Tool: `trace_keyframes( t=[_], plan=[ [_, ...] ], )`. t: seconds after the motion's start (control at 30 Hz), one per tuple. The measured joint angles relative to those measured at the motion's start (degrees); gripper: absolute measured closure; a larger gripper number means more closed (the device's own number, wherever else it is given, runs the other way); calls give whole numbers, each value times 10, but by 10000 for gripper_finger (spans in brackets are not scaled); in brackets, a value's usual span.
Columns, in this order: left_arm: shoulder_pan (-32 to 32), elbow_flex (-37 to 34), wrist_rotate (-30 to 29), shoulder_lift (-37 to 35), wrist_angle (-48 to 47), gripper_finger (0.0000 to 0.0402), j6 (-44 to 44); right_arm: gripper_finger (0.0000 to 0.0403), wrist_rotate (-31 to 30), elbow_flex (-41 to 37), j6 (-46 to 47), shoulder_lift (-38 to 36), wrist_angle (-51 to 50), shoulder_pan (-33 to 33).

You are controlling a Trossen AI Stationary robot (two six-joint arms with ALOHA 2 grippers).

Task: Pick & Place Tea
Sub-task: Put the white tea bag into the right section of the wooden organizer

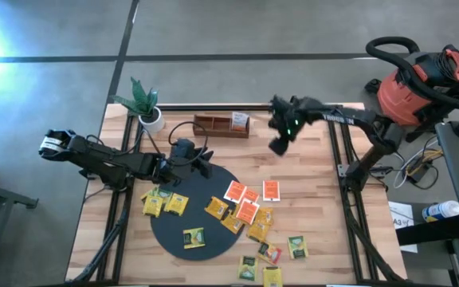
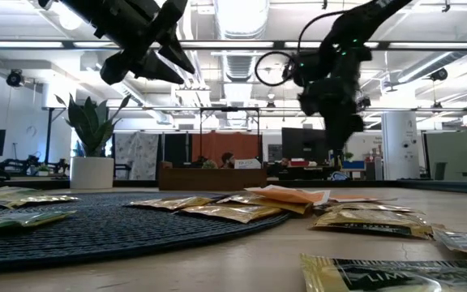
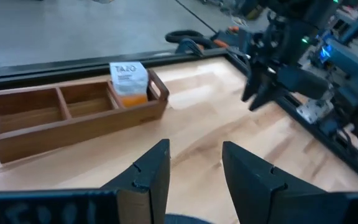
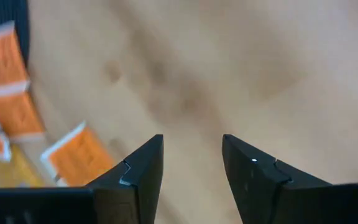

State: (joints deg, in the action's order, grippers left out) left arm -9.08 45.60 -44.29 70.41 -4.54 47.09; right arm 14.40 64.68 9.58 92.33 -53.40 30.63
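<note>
The tea lies as several small flat packets: yellow ones [image 1: 174,204] on the black round mat [image 1: 202,190], orange-red ones [image 1: 246,197] beside it, green ones [image 1: 297,246] near the front edge. One orange packet [image 3: 129,81] stands in the right end compartment of the brown wooden tray [image 1: 213,127]. My left gripper [image 3: 194,155] hovers open above the mat's far edge [image 1: 206,163], pointing toward the tray, with nothing between its fingers. My right gripper [image 4: 192,149] hangs open over bare table [image 1: 280,146] right of the tray, pointing down, with orange packets [image 4: 79,155] off to one side.
A potted plant [image 1: 146,108] stands at the table's far left corner. A red shop vacuum [image 1: 413,88] sits off the table at the right. Bare wood [image 1: 309,183] lies between the tray and the packets on the right.
</note>
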Motion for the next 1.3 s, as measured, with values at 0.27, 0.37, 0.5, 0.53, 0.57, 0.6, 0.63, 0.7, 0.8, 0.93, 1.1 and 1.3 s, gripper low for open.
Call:
trace_keyframes(
  t=[0.27,0.37,0.5,0.53,0.57,0.6,0.63,0.7,0.8,0.93,1.1,1.3],
  plan=[
    [0,0,63,0,-2,260,-64,259,4,-164,241,-90,117,-145],
    [0,0,84,0,-4,260,-92,263,5,-209,350,-114,176,-204],
    [0,0,102,3,-3,260,-139,263,-7,-250,527,-132,236,-276],
    [1,0,104,5,2,260,-152,262,-17,-258,568,-134,245,-293],
    [2,0,106,6,8,260,-166,261,-29,-266,603,-137,256,-309],
    [3,0,114,7,11,260,-181,259,-43,-271,632,-139,265,-325],
    [5,0,130,7,18,260,-195,258,-62,-276,657,-140,273,-341],
    [9,0,167,11,44,260,-222,256,-109,-278,688,-143,276,-366],
    [11,0,187,17,61,260,-236,255,-161,-276,716,-144,278,-381],
    [11,0,188,22,65,260,-235,262,-203,-266,710,-144,286,-379],
    [11,0,190,24,65,260,-216,273,-215,-265,680,-139,287,-355],
    [11,0,190,24,64,260,-181,278,-174,-266,622,-109,338,-336]
  ],
)
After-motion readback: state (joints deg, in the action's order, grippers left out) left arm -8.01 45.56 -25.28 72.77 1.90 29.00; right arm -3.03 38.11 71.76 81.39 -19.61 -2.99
